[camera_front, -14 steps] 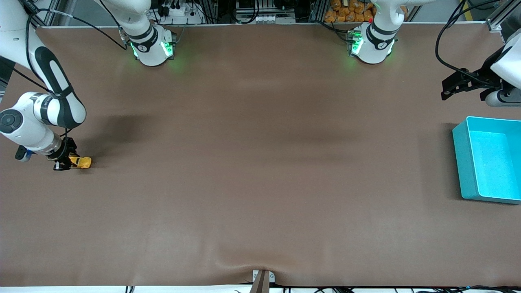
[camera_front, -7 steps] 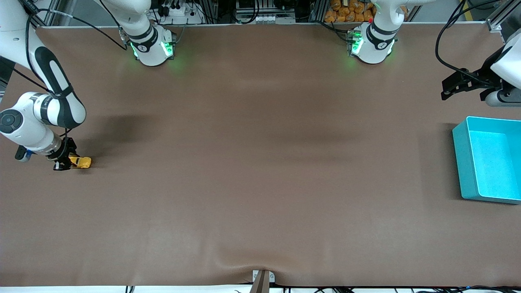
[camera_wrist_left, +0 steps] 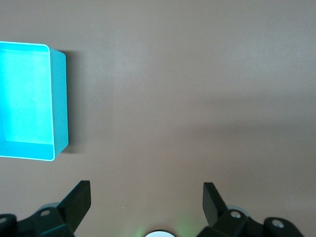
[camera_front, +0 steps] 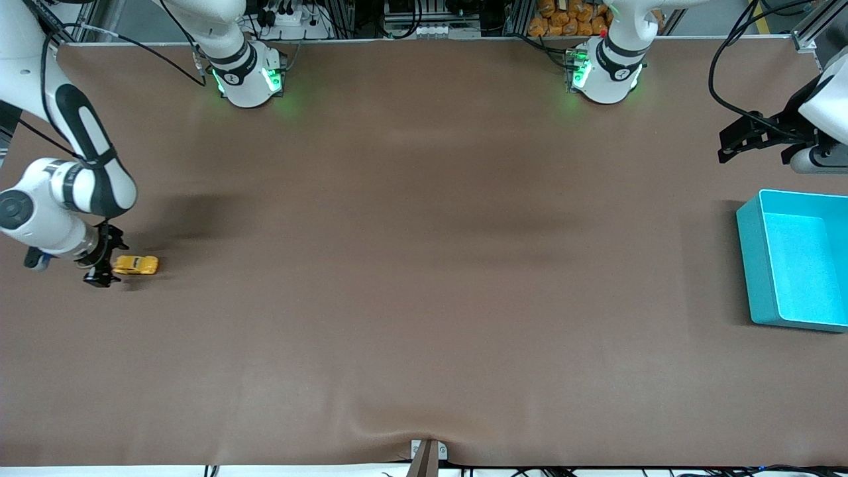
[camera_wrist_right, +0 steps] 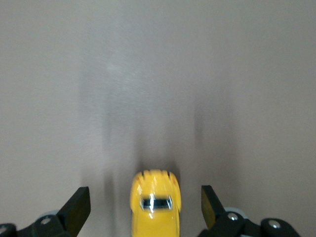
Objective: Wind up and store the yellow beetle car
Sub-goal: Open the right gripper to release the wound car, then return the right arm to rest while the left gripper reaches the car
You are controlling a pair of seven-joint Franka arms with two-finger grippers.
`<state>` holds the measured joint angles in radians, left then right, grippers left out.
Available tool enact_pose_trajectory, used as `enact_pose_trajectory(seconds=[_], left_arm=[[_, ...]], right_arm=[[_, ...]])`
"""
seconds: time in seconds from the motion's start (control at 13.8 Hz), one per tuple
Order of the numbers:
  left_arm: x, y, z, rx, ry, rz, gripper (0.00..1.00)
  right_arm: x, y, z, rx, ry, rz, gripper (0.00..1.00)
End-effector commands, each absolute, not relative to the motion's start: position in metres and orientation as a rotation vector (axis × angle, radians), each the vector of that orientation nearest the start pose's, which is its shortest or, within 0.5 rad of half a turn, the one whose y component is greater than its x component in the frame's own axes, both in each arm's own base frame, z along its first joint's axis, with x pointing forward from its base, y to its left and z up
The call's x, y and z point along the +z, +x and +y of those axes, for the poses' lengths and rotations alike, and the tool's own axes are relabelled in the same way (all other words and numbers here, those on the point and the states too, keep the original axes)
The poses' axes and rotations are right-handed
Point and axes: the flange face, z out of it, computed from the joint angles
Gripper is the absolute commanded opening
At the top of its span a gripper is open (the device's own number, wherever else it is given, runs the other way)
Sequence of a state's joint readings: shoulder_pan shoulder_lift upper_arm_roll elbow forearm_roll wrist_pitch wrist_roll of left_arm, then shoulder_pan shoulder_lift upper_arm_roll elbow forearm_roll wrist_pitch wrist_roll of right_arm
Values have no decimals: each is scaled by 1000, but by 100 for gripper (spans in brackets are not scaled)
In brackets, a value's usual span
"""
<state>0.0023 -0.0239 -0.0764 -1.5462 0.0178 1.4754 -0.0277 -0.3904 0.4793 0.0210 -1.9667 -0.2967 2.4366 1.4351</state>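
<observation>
Right tool (camera_front: 101,264) low at the right arm's end of the table (camera_front: 424,278), fingers (camera_wrist_right: 76,207) spread wide and gripping nothing. Yellow beetle car (camera_front: 136,265) free on the table just beside that tool, on the side toward the table's middle, its near end roughly level with the fingertips and the rest of its body clear of them. In the right wrist view, same car (camera_wrist_right: 155,202) centred in the gap, a clear strip of table visible on each side between its body and the dark fingers; no contact to be seen.

Left tool (camera_front: 745,136) up in the air over the left arm's end of the table, beside the teal bin (camera_front: 748,265) and on the bin's side toward the robots' bases, arm waiting. Its fingers (camera_wrist_left: 79,200) likewise wide apart and bare. Bin open-topped, seen again from the left wrist (camera_wrist_left: 59,106).

Table covered by a plain brown sheet with a slight ripple at the edge nearest the front camera. Along the edge by the bases, metal framing, cables and a stack of orange packets (camera_front: 563,20).

Car's long axis lengthwise along the table, from the right arm's end toward the left arm's. Which end was the nose: could not tell.
</observation>
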Motion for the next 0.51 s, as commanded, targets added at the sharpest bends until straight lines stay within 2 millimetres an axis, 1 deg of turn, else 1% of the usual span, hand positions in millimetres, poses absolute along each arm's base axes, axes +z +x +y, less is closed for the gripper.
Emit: enact_pose_trajectory(seconds=[0.0,0.07,0.14,0.22,0.29,0.36,0.43], left_arm=[[648,532,-39,53,-3137,77,100],[648,532,-39,53,-3137,77,100],[648,532,-39,53,-3137,77,100],[648,532,-39,53,-3137,77,100],[648,532,-39,53,-3137,77,100],[648,532,-39,53,-3137,77,100],[648,532,-39,53,-3137,77,100]], right_arm=[[313,598,-198,-78,-2390,2362,100],[332,605,-191,-60,-2397,2365,100],[347,609,-182,-60,-2413,2351,100],[360,612,-169,-79,-2444,2306,100],[373,617,-164,-109,-2466,2262,100],[385,620,-163,-120,-2479,2244,100],[396,624,-158,-111,-2515,2220,100]])
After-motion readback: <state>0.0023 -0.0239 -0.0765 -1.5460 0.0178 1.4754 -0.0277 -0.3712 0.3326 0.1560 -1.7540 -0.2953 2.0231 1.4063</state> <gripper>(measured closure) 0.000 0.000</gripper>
